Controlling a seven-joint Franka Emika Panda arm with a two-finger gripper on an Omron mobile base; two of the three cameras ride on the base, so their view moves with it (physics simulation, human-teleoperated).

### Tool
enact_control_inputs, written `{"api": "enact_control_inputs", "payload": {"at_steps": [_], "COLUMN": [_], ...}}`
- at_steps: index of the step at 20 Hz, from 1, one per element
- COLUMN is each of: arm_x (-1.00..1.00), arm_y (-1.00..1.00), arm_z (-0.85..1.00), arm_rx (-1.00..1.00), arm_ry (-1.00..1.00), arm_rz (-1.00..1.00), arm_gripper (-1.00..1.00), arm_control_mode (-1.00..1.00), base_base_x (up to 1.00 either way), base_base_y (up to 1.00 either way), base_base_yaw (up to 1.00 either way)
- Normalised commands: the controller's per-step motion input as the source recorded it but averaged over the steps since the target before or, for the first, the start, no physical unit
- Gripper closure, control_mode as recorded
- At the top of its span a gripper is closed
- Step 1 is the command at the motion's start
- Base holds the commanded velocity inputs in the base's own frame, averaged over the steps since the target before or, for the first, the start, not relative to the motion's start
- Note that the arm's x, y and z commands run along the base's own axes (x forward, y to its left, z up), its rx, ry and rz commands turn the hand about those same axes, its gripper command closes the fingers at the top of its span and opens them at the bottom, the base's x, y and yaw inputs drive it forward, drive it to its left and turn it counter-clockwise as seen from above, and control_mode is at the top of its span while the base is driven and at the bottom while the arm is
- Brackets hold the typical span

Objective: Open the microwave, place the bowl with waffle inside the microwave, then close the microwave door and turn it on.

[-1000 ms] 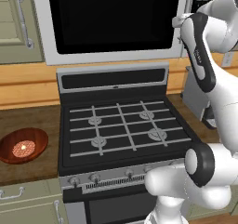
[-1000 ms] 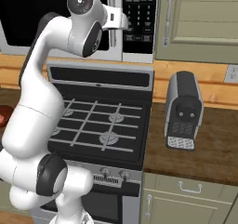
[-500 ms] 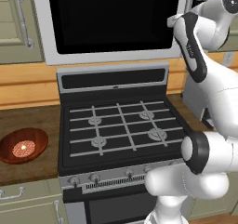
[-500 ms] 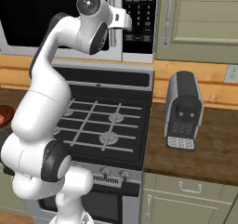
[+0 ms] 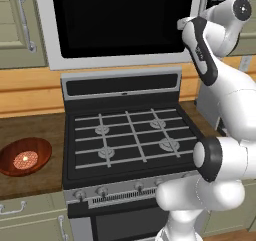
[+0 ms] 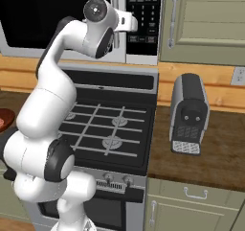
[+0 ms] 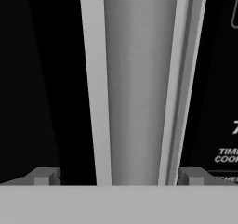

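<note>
**Gripper spread wide at the microwave door handle; door shut**

Left base view: I see the microwave mounted above the stove, its door flush with the frame. My arm rises from the lower right corner and reaches up to the door's right edge, where the handle is partly covered by the wrist. The bowl sits on the wooden counter about midway front to back, close to the stove's left edge. The waffle lies in the middle of the bowl.

Right base view: I see the wrist level with the keypad panel, the hand pointing at the strip between door glass and panel. A coffee machine stands on the counter right of the stove, near the back wall.

Hand view: The handle runs vertically between the fingertips. I read the gripper as fully open, both tips standing clear of the handle, one on either side. Black glass lies to the left and the keypad panel to the right.
</note>
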Motion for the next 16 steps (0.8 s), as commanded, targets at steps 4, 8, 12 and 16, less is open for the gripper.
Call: {"api": "enact_control_inputs", "payload": {"at_steps": [4, 8, 12, 16], "arm_x": [0.60, 0.00, -0.01, -0.42], "arm_y": [0.17, 1.00, 1.00, 1.00], "arm_z": [-0.25, -0.38, -0.04, 0.00], "arm_rx": [0.00, 0.00, -0.02, -0.06], "arm_ry": [0.00, 0.00, 0.02, -0.05], "arm_rz": [0.00, 0.00, 0.12, 0.20], "arm_gripper": [-1.00, 1.00, 1.00, 1.00], "arm_control_mode": [-1.00, -1.00, -1.00, -1.00], "base_base_x": [0.00, 0.00, 0.00, 0.00], "base_base_y": [0.00, 0.00, 0.00, 0.00], "base_base_yaw": [0.00, 0.00, 0.00, 0.00]}}
